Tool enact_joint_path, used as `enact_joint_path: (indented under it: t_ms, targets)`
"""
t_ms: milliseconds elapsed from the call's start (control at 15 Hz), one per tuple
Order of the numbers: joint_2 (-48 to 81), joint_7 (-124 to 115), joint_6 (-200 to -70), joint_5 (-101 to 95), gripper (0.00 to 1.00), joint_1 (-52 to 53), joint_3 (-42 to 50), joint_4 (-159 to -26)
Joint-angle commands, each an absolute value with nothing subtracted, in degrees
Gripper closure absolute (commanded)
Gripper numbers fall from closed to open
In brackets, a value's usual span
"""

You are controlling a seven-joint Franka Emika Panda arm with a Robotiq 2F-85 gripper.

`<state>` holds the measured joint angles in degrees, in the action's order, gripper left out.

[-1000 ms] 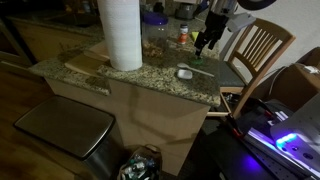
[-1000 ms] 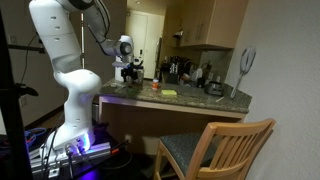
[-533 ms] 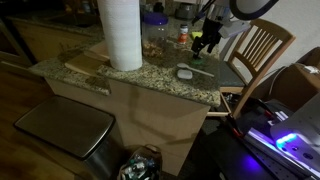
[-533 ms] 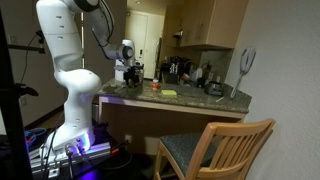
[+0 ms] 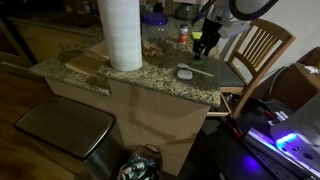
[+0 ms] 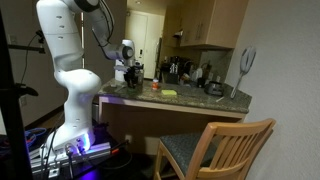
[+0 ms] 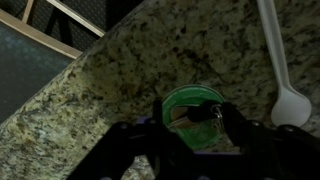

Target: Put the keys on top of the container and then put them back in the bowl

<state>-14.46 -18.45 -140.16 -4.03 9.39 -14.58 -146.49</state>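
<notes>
While the fingers (image 7: 255, 135) hang above a round green lid (image 7: 185, 100), a silvery glint there seems the keys (image 7: 205, 112); whether the fingers grip them I cannot tell; the bowl (image 5: 185, 72) sits near that lid

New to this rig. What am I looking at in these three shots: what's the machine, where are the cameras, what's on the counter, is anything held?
The machine is a white seven-joint robot arm ending in a two-finger gripper. Two pictures come from cameras standing in the room. The third comes from a camera on the wrist, looking down past the dark fingers. On the speckled granite counter are a tall white paper-towel roll, a small shallow grey dish and a pale spoon. The wrist view shows a round green lid-like object right under the gripper. It is too dark to tell whether anything is held.
</notes>
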Motion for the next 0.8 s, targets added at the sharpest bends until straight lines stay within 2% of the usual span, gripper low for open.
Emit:
enact_joint_path:
  t_ms: [0,267,400,733]
  targets:
    - [-14.5,-17.8,-140.1,-4.0,0.69,9.4,-14.5,-146.5]
    - [-14.7,-18.0,-140.1,-4.6,0.97,9.3,-14.6,-146.5]
    - [-14.7,-17.6,-140.0,-4.3,1.00,9.4,-14.5,-146.4]
    - [-14.7,-18.4,-141.2,-6.1,0.98,8.9,-14.8,-146.7]
